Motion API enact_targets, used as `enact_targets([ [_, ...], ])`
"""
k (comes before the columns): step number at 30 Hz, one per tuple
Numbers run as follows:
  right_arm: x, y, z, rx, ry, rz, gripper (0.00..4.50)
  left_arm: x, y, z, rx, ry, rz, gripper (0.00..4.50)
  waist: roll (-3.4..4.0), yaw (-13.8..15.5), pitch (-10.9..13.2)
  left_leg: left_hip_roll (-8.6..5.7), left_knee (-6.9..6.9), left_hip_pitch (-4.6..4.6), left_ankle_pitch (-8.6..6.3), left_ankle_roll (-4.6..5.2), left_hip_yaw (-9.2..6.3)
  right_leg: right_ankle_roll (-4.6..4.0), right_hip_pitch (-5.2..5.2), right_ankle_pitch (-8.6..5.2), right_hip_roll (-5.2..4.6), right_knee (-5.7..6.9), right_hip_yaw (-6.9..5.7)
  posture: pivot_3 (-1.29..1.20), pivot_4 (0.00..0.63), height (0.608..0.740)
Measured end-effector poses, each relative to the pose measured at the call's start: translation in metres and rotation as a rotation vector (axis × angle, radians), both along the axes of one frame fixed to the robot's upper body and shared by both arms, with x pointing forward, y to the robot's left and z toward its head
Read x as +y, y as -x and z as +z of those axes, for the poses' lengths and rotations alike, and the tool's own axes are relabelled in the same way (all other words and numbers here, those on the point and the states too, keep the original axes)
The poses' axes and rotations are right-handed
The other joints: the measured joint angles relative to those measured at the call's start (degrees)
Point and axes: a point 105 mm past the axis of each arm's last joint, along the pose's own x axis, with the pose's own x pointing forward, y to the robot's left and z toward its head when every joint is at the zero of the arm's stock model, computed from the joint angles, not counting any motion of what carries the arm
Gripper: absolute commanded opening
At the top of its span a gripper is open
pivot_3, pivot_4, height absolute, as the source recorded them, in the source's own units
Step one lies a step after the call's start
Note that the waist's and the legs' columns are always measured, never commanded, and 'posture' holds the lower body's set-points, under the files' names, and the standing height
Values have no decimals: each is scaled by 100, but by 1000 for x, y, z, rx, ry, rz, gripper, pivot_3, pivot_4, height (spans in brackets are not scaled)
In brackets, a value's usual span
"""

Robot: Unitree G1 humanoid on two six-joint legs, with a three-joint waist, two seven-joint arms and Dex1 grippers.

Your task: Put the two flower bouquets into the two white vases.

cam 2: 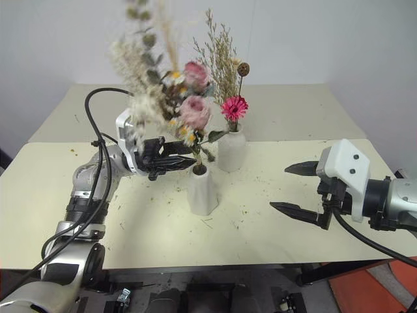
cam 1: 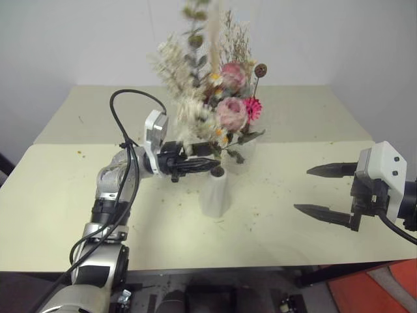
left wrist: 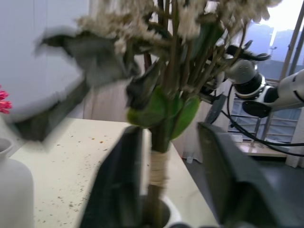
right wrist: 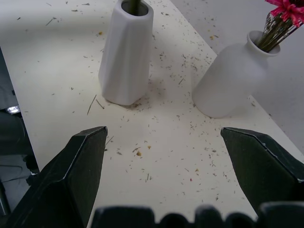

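Bushy dusty-pink rose bouquet [cam 2: 176, 98] standing in tapered matte white vase [cam 2: 202, 191], mid-tabletop. Left gripper [cam 2: 186, 156] parted astride its bound stems. Slim bright-pink-flower bouquet [cam 2: 233, 98] in rounded white bottle vase [cam 2: 232, 149] just behind. Right gripper [cam 2: 296, 190] spread wide near right edge, holding nothing. Plant debris scattered over cream tabletop [cam 2: 273, 228].

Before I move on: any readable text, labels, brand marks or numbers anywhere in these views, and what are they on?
None: no readable text, label, brand or number anywhere.
Tapered vase: plain white.
Rounded vase: plain white.
Table: only scattered plant flecks.
Right claw housing: plain white, just small dark dots.
Left claw housing: no marking legible.
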Motion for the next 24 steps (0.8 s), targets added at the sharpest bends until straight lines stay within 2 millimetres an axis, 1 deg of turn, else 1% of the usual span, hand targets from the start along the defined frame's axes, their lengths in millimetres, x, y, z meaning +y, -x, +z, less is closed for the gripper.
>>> enact_targets([
  [4, -2, -1, -1, 0, 9, -10, 4500, 8, 3, -2, -25, -61, 25, 4381, 0, -14, 0, 2, 0, 0, -1, 2, 0, 0, -2, 0, 1, -1, 2, 0, 150, 740],
  [5, -2, -1, -1, 3, 8, -13, 4500, 11, 4, -5, -27, -88, 38, 4450, 1, -12, 0, 2, 0, 2, -1, 2, 0, 0, -1, 0, 2, 0, 2, 0, 150, 740],
  [7, -5, -3, -1, 2, 13, -25, 4500, 16, 1, -12, -10, -174, 72, 4450, 1, -3, 0, 1, 0, 2, -1, 2, 0, 3, 0, -2, 2, 2, 2, 0, 150, 740],
  [10, -8, -6, -3, -1, 31, -47, 4500, 26, -9, -18, 13, -266, 184, 4450, 1, -1, 0, 2, 1, 3, -1, 2, 0, 12, 1, -7, 2, 0, 2, 0, 150, 740],
  [13, -9, -8, -5, 6, 35, -52, 4500, 30, -16, -21, 30, -300, 252, 4450, 1, 3, 0, 2, 1, -1, -1, 2, 0, 8, -1, -5, 2, -1, 1, 0, 150, 740],
  [15, -8, -9, -8, 11, 42, -51, 4500, 39, -14, -18, 16, -338, 269, 4450, 1, -1, 0, 4, 1, -10, -1, 2, 0, 5, -11, -3, 3, 0, 0, 0, 150, 740],
  [18, -9, -10, -8, 11, 45, -60, 4500, 64, -3, -11, -67, -460, 299, 4450, 2, -64, -1, 13, -1, -8, -2, 2, 3, -6, -17, 3, 12, 0, 9, 0, 150, 740],
  [21, -13, -9, -10, 18, 50, -72, 4500, 91, 7, -24, -96, -599, 355, 4450, 5, -57, -2, 16, -2, 1, -2, 3, 4, 3, -11, -4, 14, 3, 8, 0, 150, 740],
  [23, -18, -7, -8, 16, 49, -87, 4500, 110, 14, -27, -78, -611, 407, 4450, 4, -22, -2, 19, -1, 0, -2, 3, 7, 13, -11, -10, 15, 0, 6, 0, 150, 740],
  [24, -20, -6, -6, 5, 47, -89, 4500, 117, 17, -20, -83, -570, 436, 4450, 3, -14, -1, 22, 0, -2, -2, 3, 7, 14, -12, -11, 15, -2, 5, 0, 150, 740],
])
